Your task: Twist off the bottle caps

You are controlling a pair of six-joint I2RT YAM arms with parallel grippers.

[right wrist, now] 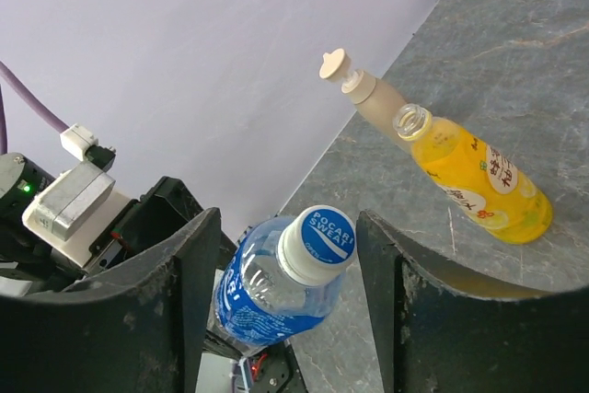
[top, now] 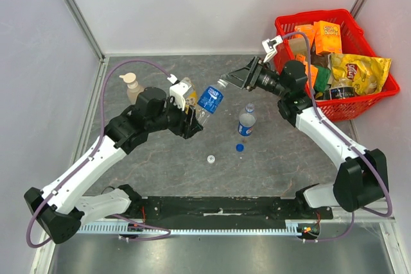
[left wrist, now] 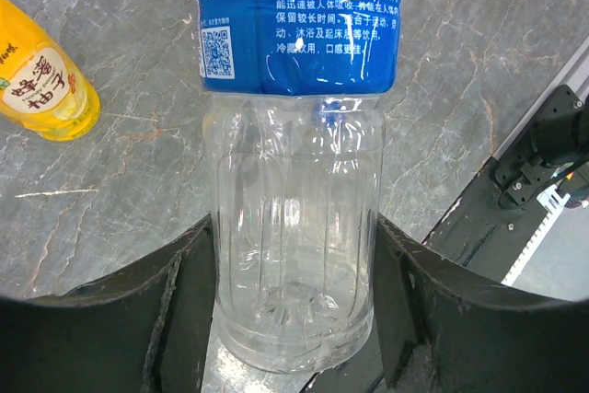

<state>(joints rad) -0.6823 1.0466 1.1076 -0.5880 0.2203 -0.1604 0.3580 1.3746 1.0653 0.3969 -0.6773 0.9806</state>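
My left gripper (top: 192, 120) (left wrist: 294, 264) is shut on the base of a clear bottle with a blue label (top: 209, 101) (left wrist: 294, 181), holding it tilted with the neck up and to the right. Its white cap with a blue top (top: 221, 83) (right wrist: 317, 244) sits between the fingers of my right gripper (top: 230, 76) (right wrist: 287, 255), which is open with a gap on one side of the cap. A second blue-labelled bottle (top: 246, 123) stands on the table. The yellow juice bottle (top: 186, 89) (right wrist: 479, 181) (left wrist: 41, 80) has an open neck. A blue cap (top: 239, 147) and a white cap (top: 210, 158) lie loose on the table.
A beige pump-top soap bottle (top: 133, 86) (right wrist: 354, 85) stands beside the juice bottle at the back left. A red basket (top: 379, 97) full of snack packs sits at the right, close behind my right arm. Walls close the back and the left side.
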